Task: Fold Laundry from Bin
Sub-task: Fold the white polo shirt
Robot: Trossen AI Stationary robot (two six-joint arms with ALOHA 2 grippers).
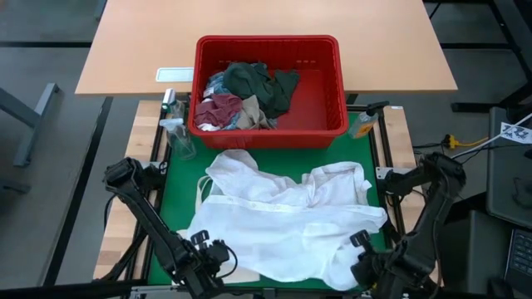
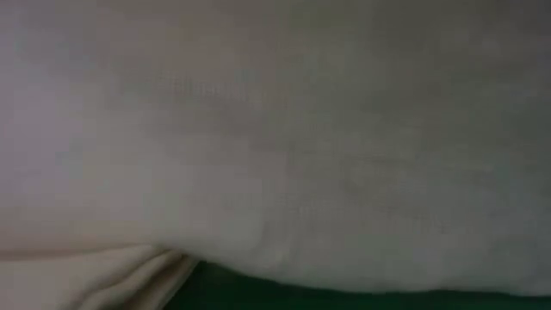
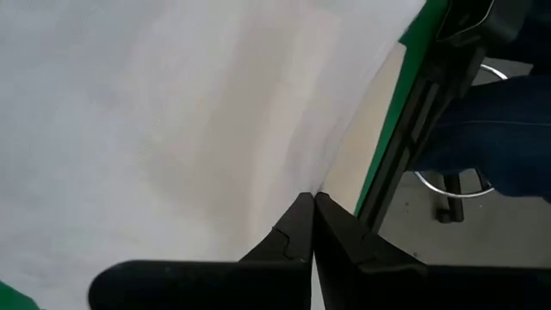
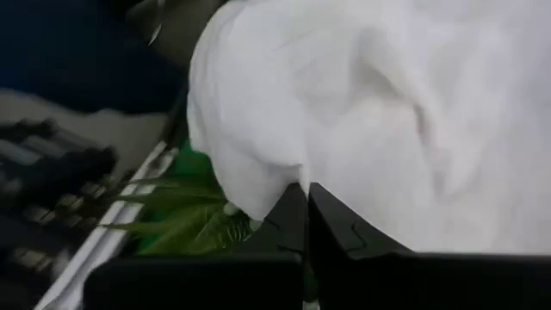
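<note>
We see, from above, a light wood tabletop [image 1: 274, 33] at 12 o'clock w/ a small white plate [image 1: 174, 74] set in its near edge. Dark grey floor [image 1: 41, 124] lies at 9 and 3 o'clock. The work surface is a green mat [image 1: 187, 187] on a pale wood bench [image 1: 141, 133] w/ black rails. At 3 o'clock sit a yellow plug w/ cable [image 1: 453, 141] and dark equipment [image 1: 507, 199]. Two clear bottles [image 1: 174, 124] stand approx. 10 o'clock. Light is even, no hard shadows.
</note>
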